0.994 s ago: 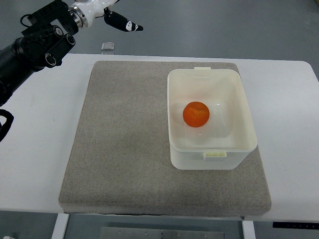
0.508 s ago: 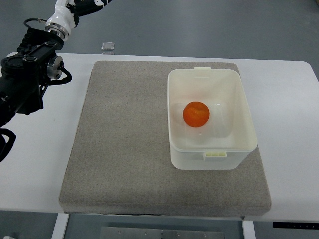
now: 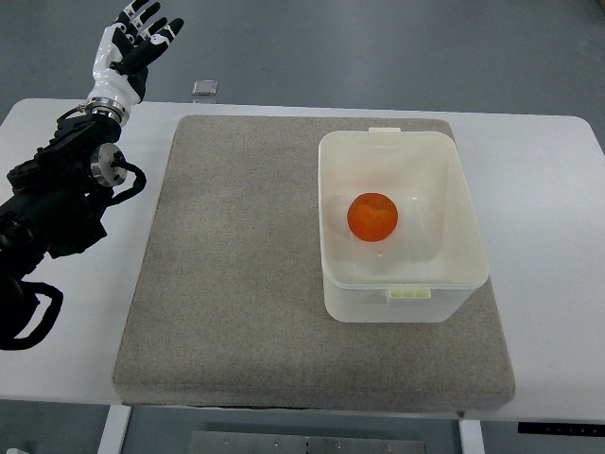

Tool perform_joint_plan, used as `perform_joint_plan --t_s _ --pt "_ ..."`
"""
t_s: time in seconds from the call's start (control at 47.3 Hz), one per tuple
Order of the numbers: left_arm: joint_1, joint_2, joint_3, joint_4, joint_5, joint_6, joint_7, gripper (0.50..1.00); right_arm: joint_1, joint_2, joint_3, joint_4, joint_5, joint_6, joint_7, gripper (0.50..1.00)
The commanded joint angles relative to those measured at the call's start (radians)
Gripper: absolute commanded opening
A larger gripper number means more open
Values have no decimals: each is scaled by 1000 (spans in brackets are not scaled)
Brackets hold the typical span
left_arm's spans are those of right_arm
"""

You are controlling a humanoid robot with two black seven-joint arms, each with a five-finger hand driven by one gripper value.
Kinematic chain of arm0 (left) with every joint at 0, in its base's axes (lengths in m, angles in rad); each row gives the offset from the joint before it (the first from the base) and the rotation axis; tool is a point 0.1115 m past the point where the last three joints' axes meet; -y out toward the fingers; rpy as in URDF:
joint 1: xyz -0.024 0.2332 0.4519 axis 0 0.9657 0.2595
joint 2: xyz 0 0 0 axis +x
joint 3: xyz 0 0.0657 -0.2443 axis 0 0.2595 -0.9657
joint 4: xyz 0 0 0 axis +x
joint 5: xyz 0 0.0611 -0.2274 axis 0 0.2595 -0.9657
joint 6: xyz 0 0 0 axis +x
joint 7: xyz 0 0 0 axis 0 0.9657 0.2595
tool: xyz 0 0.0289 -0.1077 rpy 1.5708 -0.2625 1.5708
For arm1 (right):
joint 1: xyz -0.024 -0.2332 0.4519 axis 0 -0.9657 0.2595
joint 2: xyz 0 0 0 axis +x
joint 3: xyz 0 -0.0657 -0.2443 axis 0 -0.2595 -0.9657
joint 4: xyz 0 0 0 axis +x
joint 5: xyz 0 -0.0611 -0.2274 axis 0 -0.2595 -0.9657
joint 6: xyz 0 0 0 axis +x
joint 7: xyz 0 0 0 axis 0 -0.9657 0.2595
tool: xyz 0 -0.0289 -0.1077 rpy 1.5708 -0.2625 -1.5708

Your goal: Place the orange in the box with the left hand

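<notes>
Inside the white box (image 3: 404, 284) sits the orange (image 3: 372, 217), alone.

A white table (image 3: 553, 236) is carrying a grey felt mat (image 3: 236, 274) lying flat across its middle; a cream box (image 3: 402, 293) is sitting on the mat's right half.

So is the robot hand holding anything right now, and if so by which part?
Nothing is held. The left robot hand is open with fingers spread, up past the table's far left corner. The round orange fruit sits loose inside the cream plastic box.
</notes>
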Motion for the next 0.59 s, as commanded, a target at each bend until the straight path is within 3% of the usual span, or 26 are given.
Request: perform_joint_plan --t_s 0.0,0.106,0.275,0.296,0.317,0.338,0.423,0.571 --pt "6 -5 -56 -8 -32 0 23 851 0 0 1 0 0 0 0 926" --pt "17 -27 -111 2 -81 11 104 823 0 0 0 0 0 0 0 926" --pt "42 -27 -136 -2 -132 -40 110 823 0 0 0 0 0 0 0 926" --pt "40 -30 -137 3 -137 -38 124 793 0 0 0 0 0 0 0 926" --pt "37 -30 -139 5 -140 -26 135 731 0 0 0 0 0 2 0 926" --pt "37 -30 -140 3 -143 -2 150 707 0 0 0 0 0 0 0 926" --pt "36 -30 -153 -8 -150 103 211 716 0 0 0 0 0 0 0 926" --pt "36 -36 -171 -8 -157 149 257 718 0 0 0 0 0 0 0 926"
